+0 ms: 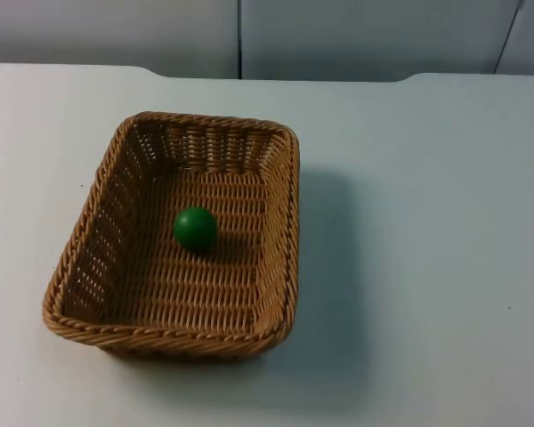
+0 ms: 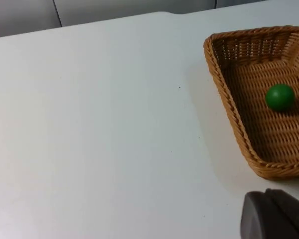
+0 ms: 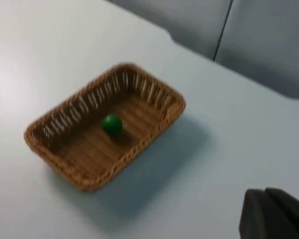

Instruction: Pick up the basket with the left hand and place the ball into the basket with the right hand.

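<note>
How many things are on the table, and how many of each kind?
Basket: 1
Green ball, lying inside the basket: 1
Total: 2

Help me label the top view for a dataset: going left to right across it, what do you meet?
Basket's left rim → green ball inside the basket → basket's right rim → bare white table.

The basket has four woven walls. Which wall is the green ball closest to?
None clearly: the green ball sits near the middle of the basket floor, touching no wall, slightly nearer its right long wall.
</note>
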Controlling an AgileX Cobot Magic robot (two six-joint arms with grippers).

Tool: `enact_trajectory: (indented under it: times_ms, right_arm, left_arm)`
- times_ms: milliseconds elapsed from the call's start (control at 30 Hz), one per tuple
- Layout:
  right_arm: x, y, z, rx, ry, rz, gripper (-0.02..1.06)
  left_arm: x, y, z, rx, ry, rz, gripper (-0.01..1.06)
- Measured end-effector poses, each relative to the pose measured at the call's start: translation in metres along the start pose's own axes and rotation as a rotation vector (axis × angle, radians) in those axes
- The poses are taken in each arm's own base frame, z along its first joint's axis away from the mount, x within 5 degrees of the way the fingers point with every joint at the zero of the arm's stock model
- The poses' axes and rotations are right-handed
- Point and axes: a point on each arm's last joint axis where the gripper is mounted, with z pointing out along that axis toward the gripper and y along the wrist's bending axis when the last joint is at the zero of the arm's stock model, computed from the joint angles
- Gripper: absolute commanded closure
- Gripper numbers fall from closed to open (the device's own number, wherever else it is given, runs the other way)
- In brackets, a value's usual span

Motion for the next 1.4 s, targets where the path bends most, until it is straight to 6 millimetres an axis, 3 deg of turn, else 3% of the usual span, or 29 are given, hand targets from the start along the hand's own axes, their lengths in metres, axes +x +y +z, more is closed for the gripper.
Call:
enact_trajectory:
  times_ms: [100, 133, 267, 300, 433, 467, 600, 700, 967, 1233, 1400]
  right_arm:
    - [0.053, 0.003, 0.009, -0.005, 0.041, -0.008, 1.05]
    - [0.053, 0.003, 0.009, -0.005, 0.041, -0.008, 1.05]
    - [0.112, 0.010, 0.012, -0.047, -0.020, 0.007, 1.05]
    - [0.112, 0.010, 0.012, -0.047, -0.020, 0.007, 1.05]
    - [0.157, 0.014, 0.007, -0.083, -0.094, 0.033, 1.05]
    - [0.157, 0.014, 0.007, -0.083, -0.094, 0.033, 1.05]
    - [0.195, 0.017, 0.005, -0.101, -0.169, 0.052, 1.05]
    - [0.201, 0.020, 0.010, -0.132, -0.153, 0.059, 1.05]
    - [0.194, 0.022, 0.010, -0.148, -0.238, 0.076, 1.05]
    - [0.194, 0.023, 0.010, 0.049, -0.233, 0.188, 1.05]
    - [0.193, 0.025, 0.010, 0.277, -0.221, 0.316, 1.05]
  left_arm:
    - [0.000, 0.000, 0.000, 0.000, 0.000, 0.000, 1.05]
    - [0.000, 0.000, 0.000, 0.000, 0.000, 0.000, 1.05]
    - [0.000, 0.000, 0.000, 0.000, -0.002, 0.000, 1.05]
    - [0.000, 0.000, 0.000, 0.000, -0.002, 0.000, 1.05]
    - [0.000, 0.000, 0.000, 0.000, -0.003, -0.004, 1.05]
    - [0.000, 0.000, 0.000, 0.000, -0.003, -0.004, 1.05]
    - [0.000, 0.000, 0.000, 0.000, -0.003, -0.004, 1.05]
    - [0.000, 0.000, 0.000, 0.000, -0.004, -0.004, 1.05]
    - [0.000, 0.000, 0.000, 0.000, -0.005, -0.004, 1.05]
    - [0.000, 0.000, 0.000, 0.000, -0.005, -0.004, 1.05]
    - [0.000, 0.000, 0.000, 0.000, -0.005, -0.004, 1.05]
